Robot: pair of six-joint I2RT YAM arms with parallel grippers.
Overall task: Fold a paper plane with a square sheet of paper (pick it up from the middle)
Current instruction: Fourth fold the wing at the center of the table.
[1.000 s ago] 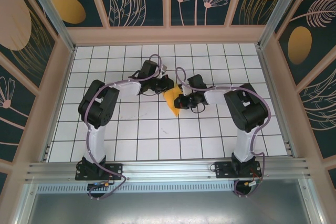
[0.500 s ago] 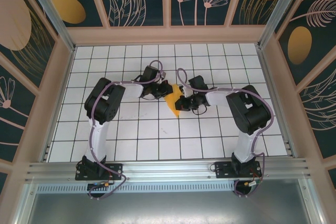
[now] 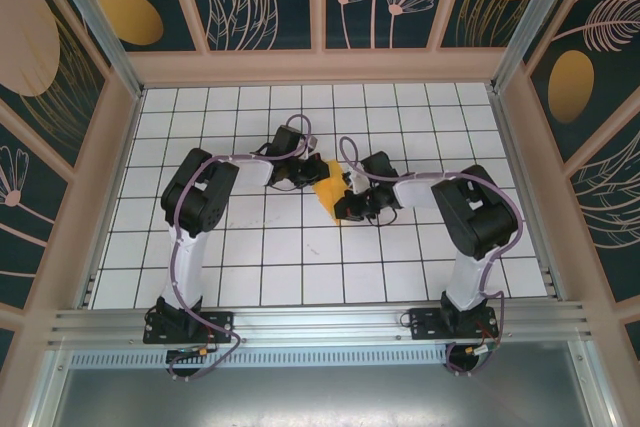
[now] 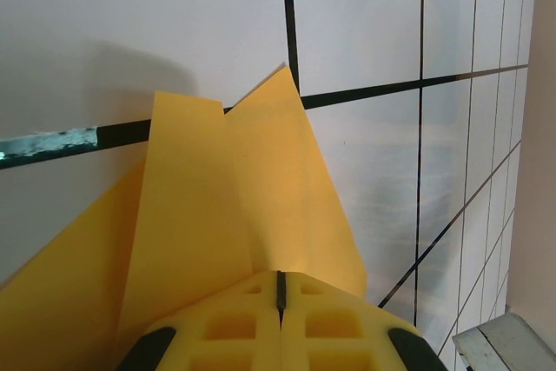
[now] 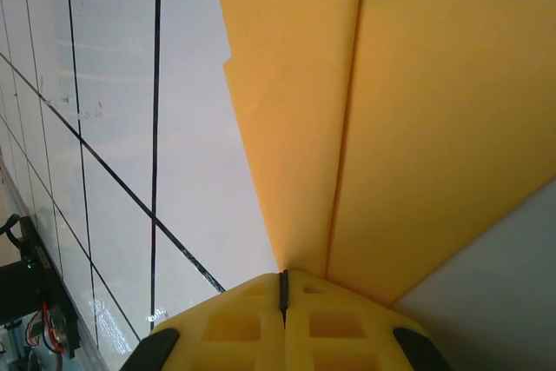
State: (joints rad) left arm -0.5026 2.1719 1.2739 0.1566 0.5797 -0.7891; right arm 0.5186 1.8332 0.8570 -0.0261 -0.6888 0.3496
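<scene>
The orange-yellow paper (image 3: 326, 194) lies partly folded on the white grid table, mid-table between my two arms, with layered flaps and a long crease (image 5: 347, 128). My left gripper (image 3: 308, 175) is shut, its yellow tips (image 4: 280, 280) set against the paper (image 4: 217, 206) at its far-left side where a flap stands up. The right gripper (image 3: 345, 209) is also shut, and its tips (image 5: 282, 280) touch the near edge of the paper (image 5: 408, 110) beside the crease. I cannot tell whether either pair of jaws pinches a layer. No finished paper plane is formed.
The white tiled table (image 3: 300, 257) with black grid lines runs out to a raised wooden frame (image 3: 320, 67) on three sides. A metal rail (image 3: 320, 322) carries the arm bases at the near edge.
The left gripper has moved down onto the paper's far-left part. The right gripper has slid a little toward the near edge along the paper. The paper has stayed in place.
</scene>
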